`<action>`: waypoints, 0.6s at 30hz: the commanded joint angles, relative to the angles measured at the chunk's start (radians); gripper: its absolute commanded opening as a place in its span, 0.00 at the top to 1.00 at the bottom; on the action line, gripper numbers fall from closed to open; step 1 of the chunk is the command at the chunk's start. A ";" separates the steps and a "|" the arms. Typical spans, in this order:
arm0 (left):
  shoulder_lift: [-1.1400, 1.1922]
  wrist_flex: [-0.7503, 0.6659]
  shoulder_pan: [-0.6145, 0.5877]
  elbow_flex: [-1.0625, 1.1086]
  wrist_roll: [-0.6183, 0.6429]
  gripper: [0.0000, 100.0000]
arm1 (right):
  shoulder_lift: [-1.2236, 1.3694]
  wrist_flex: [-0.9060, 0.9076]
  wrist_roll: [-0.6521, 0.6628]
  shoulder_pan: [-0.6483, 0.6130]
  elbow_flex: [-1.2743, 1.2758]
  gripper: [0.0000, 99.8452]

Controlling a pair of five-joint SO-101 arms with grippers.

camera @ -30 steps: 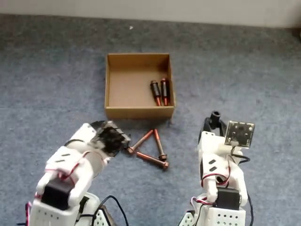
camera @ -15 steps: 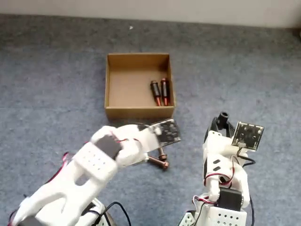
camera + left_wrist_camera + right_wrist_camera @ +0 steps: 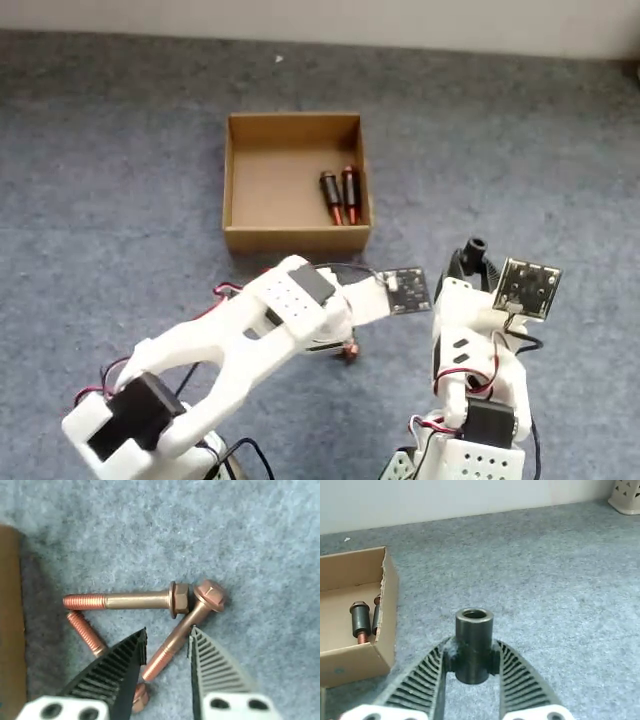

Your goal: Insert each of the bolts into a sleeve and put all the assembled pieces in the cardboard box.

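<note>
We see the left pincer (image 3: 167,631) open low over the desk (image 3: 260,525), its jaws one on each side of the shank of a bolt (image 3: 172,641). That bolt lies flat and slantwise, with its hex head (image 3: 210,593) beyond the fingertips and its threaded end back between the fingers. A second bolt (image 3: 135,600) also lies flat. Its head is just beside the first head and its long axis runs toward the box wall (image 3: 7,630), threaded tip nearest that wall. A third bolt (image 3: 85,630) starts close under that tip and runs back beneath one finger, so the three shanks make a rough triangle. In the high view the left arm (image 3: 250,340) stretches across in front of the box (image 3: 229,170), and the bolts (image 3: 349,349) lie under it, near the box's near wall. The right pincer (image 3: 471,654) is clamped on a dark sleeve (image 3: 474,627). The sleeve stands upright with its long axis vertical and its open bore facing up, off the box's near corner on the right arm's side. Inside the box two assembled pieces (image 3: 331,196) lie side by side along the wall on that same side. Their dark sleeves point to the far wall and their copper ends to the near one.
</note>
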 commanded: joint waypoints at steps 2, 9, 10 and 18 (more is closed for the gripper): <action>0.019 -0.009 0.036 -0.047 -0.012 0.84 | -0.021 -0.033 -0.006 0.015 -0.016 0.99; 0.030 -0.011 0.050 -0.041 -0.012 0.84 | -0.021 -0.033 -0.005 0.015 -0.018 0.99; 0.030 -0.009 0.058 -0.039 -0.012 0.84 | -0.021 -0.033 -0.005 0.015 -0.018 0.99; 0.030 -0.009 0.082 -0.039 -0.011 0.84 | -0.021 -0.033 -0.005 0.015 -0.018 0.99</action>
